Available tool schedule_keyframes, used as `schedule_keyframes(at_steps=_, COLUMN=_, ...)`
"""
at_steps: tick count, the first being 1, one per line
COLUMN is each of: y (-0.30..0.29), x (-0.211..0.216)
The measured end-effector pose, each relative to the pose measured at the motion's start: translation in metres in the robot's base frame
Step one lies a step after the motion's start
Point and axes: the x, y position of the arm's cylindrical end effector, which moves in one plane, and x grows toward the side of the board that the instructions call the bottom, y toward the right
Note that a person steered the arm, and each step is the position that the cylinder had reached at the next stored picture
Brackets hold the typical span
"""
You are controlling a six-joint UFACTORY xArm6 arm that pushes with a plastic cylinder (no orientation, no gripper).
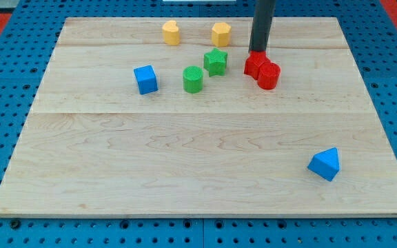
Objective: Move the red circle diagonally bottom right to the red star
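The red star [255,65] lies near the view's top, right of centre. The red circle [269,76] touches it on its lower right side. My tip [257,52] comes down from the view's top and ends just above the red star, at its top edge, apparently touching it.
A green star [216,61] and a green circle [193,79] lie left of the red pair. A blue cube [145,79] is further left. A yellow heart [171,32] and a yellow hexagon [220,34] sit near the top edge. A blue triangle [324,164] lies at lower right.
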Motion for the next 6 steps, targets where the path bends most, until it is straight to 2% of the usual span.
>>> schedule_keyframes(at_steps=1, y=0.005, x=-0.027)
schedule_keyframes(at_steps=2, y=0.022, x=-0.015)
schedule_keyframes(at_steps=6, y=0.02, x=0.138)
